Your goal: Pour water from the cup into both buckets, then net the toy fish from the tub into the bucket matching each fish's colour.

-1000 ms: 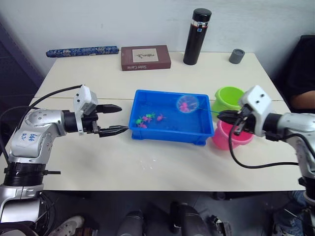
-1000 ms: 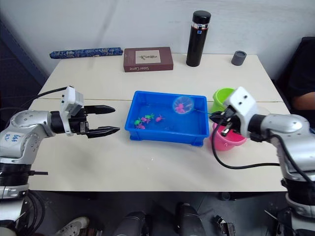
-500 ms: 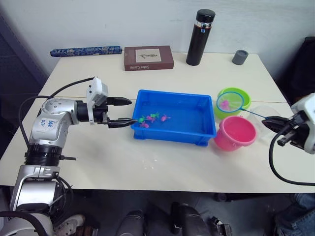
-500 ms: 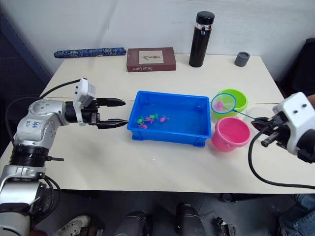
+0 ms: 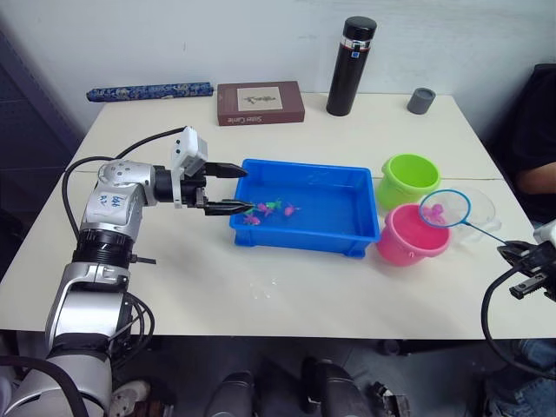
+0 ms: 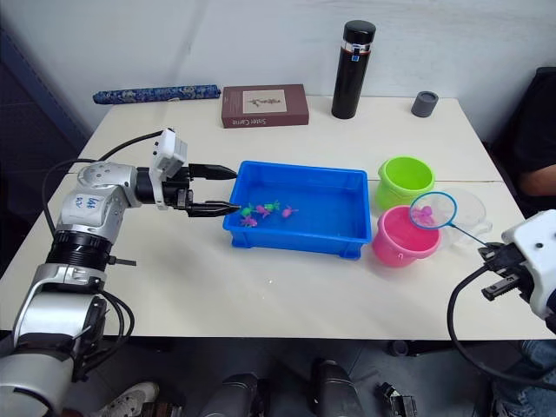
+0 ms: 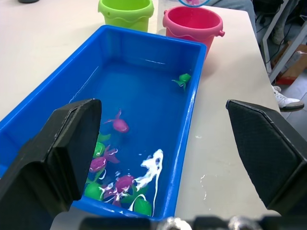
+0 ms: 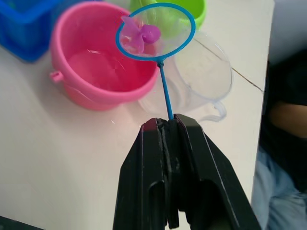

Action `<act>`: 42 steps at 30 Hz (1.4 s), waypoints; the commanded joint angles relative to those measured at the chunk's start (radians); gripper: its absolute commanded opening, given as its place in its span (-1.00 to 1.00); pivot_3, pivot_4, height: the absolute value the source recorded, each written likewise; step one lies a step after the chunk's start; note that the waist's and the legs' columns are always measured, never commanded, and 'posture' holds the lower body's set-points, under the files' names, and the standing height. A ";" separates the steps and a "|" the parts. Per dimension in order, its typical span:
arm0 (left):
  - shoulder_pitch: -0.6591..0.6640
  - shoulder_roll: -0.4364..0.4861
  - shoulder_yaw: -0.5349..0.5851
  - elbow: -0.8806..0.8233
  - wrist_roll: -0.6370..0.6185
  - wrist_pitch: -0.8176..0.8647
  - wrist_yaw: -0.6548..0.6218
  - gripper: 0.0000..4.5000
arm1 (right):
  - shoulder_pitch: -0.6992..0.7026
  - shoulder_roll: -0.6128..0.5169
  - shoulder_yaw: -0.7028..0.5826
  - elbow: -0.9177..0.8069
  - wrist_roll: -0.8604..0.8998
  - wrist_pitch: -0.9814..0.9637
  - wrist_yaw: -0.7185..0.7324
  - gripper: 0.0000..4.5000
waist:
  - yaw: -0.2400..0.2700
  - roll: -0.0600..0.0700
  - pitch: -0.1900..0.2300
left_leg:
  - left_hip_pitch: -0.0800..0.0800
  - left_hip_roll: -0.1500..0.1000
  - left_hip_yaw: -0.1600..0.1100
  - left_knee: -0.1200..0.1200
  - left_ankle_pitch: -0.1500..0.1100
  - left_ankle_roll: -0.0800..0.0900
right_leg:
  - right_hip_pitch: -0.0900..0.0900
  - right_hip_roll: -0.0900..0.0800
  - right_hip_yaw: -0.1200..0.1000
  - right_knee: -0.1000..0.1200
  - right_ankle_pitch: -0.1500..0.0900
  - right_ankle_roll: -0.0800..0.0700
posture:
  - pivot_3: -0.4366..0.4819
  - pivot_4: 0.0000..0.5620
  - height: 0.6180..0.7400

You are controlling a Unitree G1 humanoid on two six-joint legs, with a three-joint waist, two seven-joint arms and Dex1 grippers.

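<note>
The net (image 8: 155, 32) handle's lower end is hidden between the right hand's (image 8: 169, 125) fingers; the cup (image 8: 204, 76) sits partly behind the net and pink bucket (image 8: 98, 79). A person (image 5: 532, 130) is cut off by the right edge.

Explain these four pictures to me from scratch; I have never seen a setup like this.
This is a two-armed humanoid robot at a table. Two pictures come from cameras in its head, looking down over its arms. The other two come from cameras on its wrists, looking along each pincer's black fingers.

The right pincer is shut on the thin handle of the net, which holds a pink fish above the rim of the pink bucket. The left pincer is open at the end of the blue tub, where more pink and green fish sit in water.

Also on the table are the green bucket, the clear cup, a black flask, a small grey cup, a brown box and a folded blue umbrella.
</note>
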 commanded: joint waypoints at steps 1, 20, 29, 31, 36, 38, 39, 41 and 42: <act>-0.030 -0.005 0.007 0.003 0.009 -0.023 -0.016 0.99 | 0.052 -0.043 0.061 -0.029 -0.126 -0.128 -0.044 -1.00 | 0.000 0.000 0.000 | 0.000 0.000 0.000 0.000 0.000 0.000 | 0.000 0.000 0.000 0.000 0.000 0.000 | -0.05 -0.47 1.00; -0.023 -0.027 0.018 0.009 0.016 -0.023 -0.027 0.99 | 0.162 -0.104 0.115 0.079 -0.566 -0.629 -0.042 -1.00 | 0.001 0.000 0.000 | 0.000 -0.001 0.001 0.000 0.001 0.001 | 0.000 0.000 0.001 0.000 0.000 0.001 | -0.05 -0.47 1.00; -0.015 -0.034 0.020 0.000 0.012 -0.021 -0.025 0.99 | 0.185 -0.062 0.117 0.092 -0.745 -0.752 -0.079 -1.00 | 0.002 0.000 0.000 | 0.000 -0.001 0.001 0.000 0.001 0.001 | 0.000 0.000 0.001 0.000 0.000 0.001 | -0.05 -0.47 1.00; -0.011 -0.035 0.021 -0.005 0.011 -0.019 -0.024 0.99 | 0.192 -0.043 0.116 0.101 -0.779 -0.779 -0.089 -1.00 | 0.001 0.000 0.000 | 0.000 -0.001 0.001 0.001 0.001 0.001 | 0.000 0.000 0.001 0.000 0.000 0.001 | -0.05 -0.47 1.00; 0.005 -0.035 0.023 -0.021 0.007 -0.014 -0.023 0.99 | 0.212 -0.007 0.105 0.110 -0.850 -0.863 -0.116 -1.00 | 0.000 0.000 0.000 | 0.000 -0.001 0.001 0.001 0.001 0.001 | 0.000 0.001 0.001 0.000 0.000 0.001 | -0.05 -0.47 1.00; 0.007 -0.037 0.023 -0.024 0.006 -0.011 -0.022 0.99 | 0.217 0.004 0.097 0.113 -0.864 -0.888 -0.119 -1.00 | 0.001 0.000 0.000 | 0.000 -0.001 0.001 0.001 0.001 0.001 | 0.000 0.001 0.001 0.000 0.000 0.001 | -0.05 -0.47 1.00; 0.008 -0.038 0.024 -0.026 0.005 -0.010 -0.022 0.99 | 0.223 0.014 0.092 0.112 -0.868 -0.903 -0.120 -1.00 | 0.001 0.000 0.000 | 0.000 -0.001 0.001 0.001 0.001 0.001 | 0.000 0.001 0.001 0.000 0.000 0.001 | -0.05 -0.47 1.00; 0.011 -0.039 0.024 -0.028 0.005 -0.009 -0.022 0.99 | 0.237 0.025 0.082 0.113 -0.882 -0.933 -0.121 -1.00 | 0.001 0.000 0.000 | 0.000 -0.001 0.001 0.001 0.001 0.001 | 0.000 0.001 0.001 0.000 0.000 0.001 | -0.05 -0.47 1.00; 0.011 -0.041 0.024 -0.029 0.005 -0.009 -0.021 0.99 | 0.240 0.029 0.077 0.115 -0.886 -0.945 -0.122 -1.00 | 0.001 0.000 0.000 | 0.000 -0.001 0.001 0.001 0.001 0.001 | 0.001 0.001 0.001 0.000 0.000 0.001 | -0.05 -0.47 1.00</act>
